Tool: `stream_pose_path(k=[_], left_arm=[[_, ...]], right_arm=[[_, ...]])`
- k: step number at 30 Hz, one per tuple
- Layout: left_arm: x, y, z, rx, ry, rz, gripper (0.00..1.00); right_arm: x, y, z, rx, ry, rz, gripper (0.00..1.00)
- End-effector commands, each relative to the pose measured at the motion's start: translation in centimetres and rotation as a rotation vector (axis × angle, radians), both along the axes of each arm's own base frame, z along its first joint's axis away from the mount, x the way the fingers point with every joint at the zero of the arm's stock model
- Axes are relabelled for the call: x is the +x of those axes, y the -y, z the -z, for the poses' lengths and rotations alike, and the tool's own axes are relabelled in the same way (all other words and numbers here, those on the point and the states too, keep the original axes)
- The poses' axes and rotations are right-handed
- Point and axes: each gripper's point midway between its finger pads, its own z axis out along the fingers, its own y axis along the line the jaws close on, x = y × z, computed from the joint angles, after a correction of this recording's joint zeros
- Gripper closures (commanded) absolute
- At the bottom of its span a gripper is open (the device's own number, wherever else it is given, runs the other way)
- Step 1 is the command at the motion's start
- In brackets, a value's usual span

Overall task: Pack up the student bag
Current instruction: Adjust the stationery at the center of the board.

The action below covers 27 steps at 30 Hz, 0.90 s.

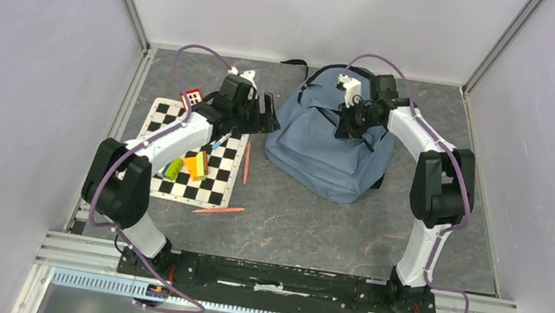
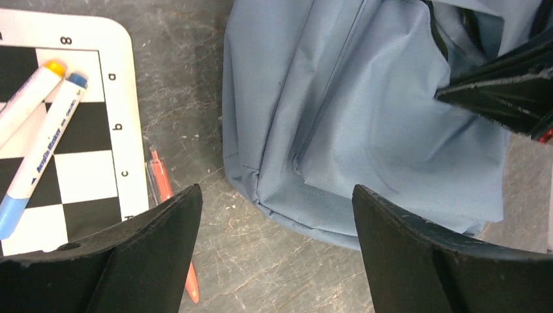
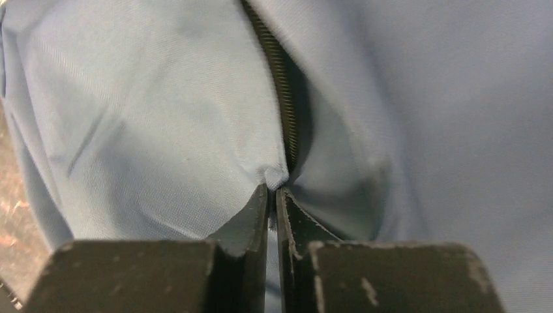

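Note:
The student bag (image 1: 326, 143), a blue-grey fabric backpack, lies at the back middle of the table. My right gripper (image 1: 343, 125) is over its upper part, shut on a fold of the bag's fabric (image 3: 277, 176) beside the dark zipper (image 3: 277, 78). My left gripper (image 1: 268, 114) is open and empty, just left of the bag, above the table near the bag's lower edge (image 2: 306, 208). In the left wrist view two markers (image 2: 39, 130) lie on the chessboard mat (image 2: 124, 98), and the right gripper's black fingers (image 2: 502, 91) pinch the bag.
A black-and-white chessboard mat (image 1: 162, 181) lies at the left with yellow, orange and green items (image 1: 191, 165) on it. A red item (image 1: 192, 97) sits at its back corner. Orange pens (image 1: 247, 162) (image 1: 220, 210) lie on the table beside the mat. Enclosure walls surround the table.

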Motion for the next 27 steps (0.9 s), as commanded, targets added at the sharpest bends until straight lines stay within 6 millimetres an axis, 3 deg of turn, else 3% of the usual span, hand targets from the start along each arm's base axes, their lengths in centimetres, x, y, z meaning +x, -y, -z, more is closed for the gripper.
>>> stream_pose_path(k=[1,2,8,12,20,27], left_arm=[[-0.8,0.4,1.1,-0.039,-0.051,-0.007,0.09],[-1.0,0.5,1.6,-0.041,-0.067,-0.006,0.09],[-1.4,1.5,4.1,-0.073,-0.144,0.015,0.10],[-0.3,1.9,3.4,-0.080,-0.111,0.014,0.10],[1.1,2.8,2.9,-0.102,-0.085,0.021,0.10],[2.0,1.3,-0.7,-0.068,0.036,-0.013,0.07]], right_arm=[[-8.6,-2.7,2.7,0.001,-0.313,-0.070,0.95],[-8.3,-3.0,1.9,0.013,-0.296,-0.065,1.00],[-6.2,-4.8,-4.0,0.126,-0.195,-0.017,1.00],[-6.1,-6.0,-7.5,0.175,-0.152,-0.020,1.00],[-6.9,-7.4,-11.5,0.291,-0.093,-0.021,1.00],[-6.5,-8.5,-13.4,0.395,-0.041,-0.019,1.00]])
